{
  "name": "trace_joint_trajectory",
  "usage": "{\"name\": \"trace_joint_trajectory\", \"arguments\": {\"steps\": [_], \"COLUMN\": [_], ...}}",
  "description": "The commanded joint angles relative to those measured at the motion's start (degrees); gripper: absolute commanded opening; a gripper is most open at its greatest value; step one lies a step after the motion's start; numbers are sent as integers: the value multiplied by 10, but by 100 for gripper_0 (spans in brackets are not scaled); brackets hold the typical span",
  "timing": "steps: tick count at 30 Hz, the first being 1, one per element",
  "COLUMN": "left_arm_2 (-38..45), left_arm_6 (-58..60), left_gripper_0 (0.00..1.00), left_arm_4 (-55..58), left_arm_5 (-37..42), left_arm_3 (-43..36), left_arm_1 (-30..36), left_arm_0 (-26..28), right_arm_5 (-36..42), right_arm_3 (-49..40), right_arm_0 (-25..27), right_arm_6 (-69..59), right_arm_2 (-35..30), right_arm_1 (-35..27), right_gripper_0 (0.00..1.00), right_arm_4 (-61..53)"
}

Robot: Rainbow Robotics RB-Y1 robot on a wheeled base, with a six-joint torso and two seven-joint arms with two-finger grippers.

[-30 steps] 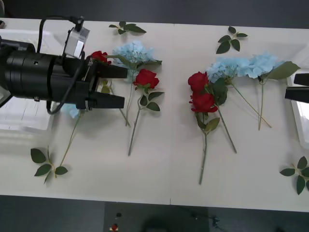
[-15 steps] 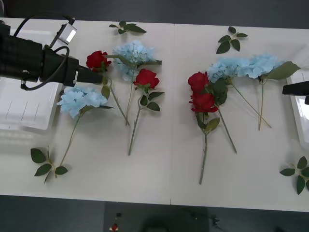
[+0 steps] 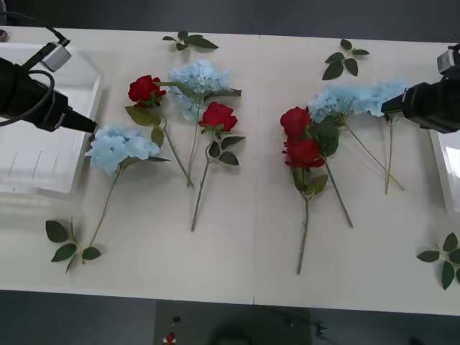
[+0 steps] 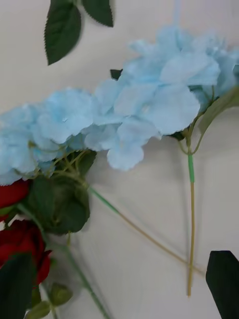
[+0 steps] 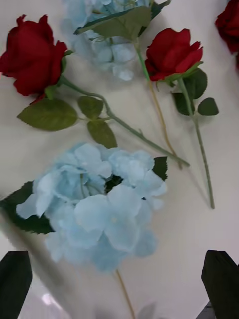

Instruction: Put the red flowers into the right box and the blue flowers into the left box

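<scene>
At the white bench's left edge, the shallow white plastic left box lies under the left gripper, fingers spread wide beside a pale-blue fluffy flower. Four deep-red roses lie mid-bench. Near the right edge, the right gripper hovers over more blue heads; its fingers are spread wide.

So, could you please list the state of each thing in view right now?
Left pincer: open, empty, above a blue flower.
Right pincer: above the right blue flowers.
Red flowers: four, lying on the table.
Blue flowers: lying on the table.
Left box: holds no flowers.
Right box: partly visible.
</scene>
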Motion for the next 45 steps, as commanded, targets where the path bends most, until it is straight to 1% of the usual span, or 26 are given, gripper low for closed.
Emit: {"name": "trace_joint_trajectory", "arguments": {"steps": [1,5,9,14,16,19,24,30,31,32,33,34,41,45], "left_arm_2": [2,2,2,2,2,2,2,3,2,3,2,3,3,3], "left_arm_6": [16,-29,-61,-67,-67,-67,-67,-67,-67,-67,-67,-67,-60,-55], "left_gripper_0": [100,100,100,100,100,100,100,100,100,100,100,100,100,100], "left_arm_4": [-42,-82,-96,-114,-134,-147,-156,-181,-188,-201,-213,-222,-294,-314], "left_arm_5": [41,67,66,3,-39,-83,-127,-187,-192,-196,-199,-201,-232,-232], "left_arm_3": [-50,-74,-88,-143,-179,-203,-204,-204,-204,-204,-204,-204,-204,-204], "left_arm_1": [13,12,9,9,9,4,-18,-45,-50,-59,-68,-76,-126,-141], "left_arm_0": [-15,-14,13,79,119,160,198,239,240,243,244,245,261,263], "right_arm_5": [-24,-40,-54,-76,-94,-120,-165,-205,-208,-211,-211,-212,-213,-214], "right_arm_3": [66,129,195,267,297,332,396,447,449,451,452,452,452,452], "right_arm_0": [-52,-87,-120,-142,-148,-155,-170,-181,-181,-181,-181,-181,-181,-181], "right_arm_6": [-31,-34,-42,-47,-50,-52,-52,-52,-53,-53,-55,-55,-58,-58], "right_arm_2": [50,86,111,111,111,111,111,111,111,112,111,111,112,111], "right_arm_1": [20,50,95,139,158,179,211,238,240,241,242,242,243,243], "right_gripper_0": [100,100,100,100,100,100,100,100,95,58,14,0,0,0], "right_arm_4": [56,103,163,192,205,220,250,270,270,271,270,270,268,266]}}
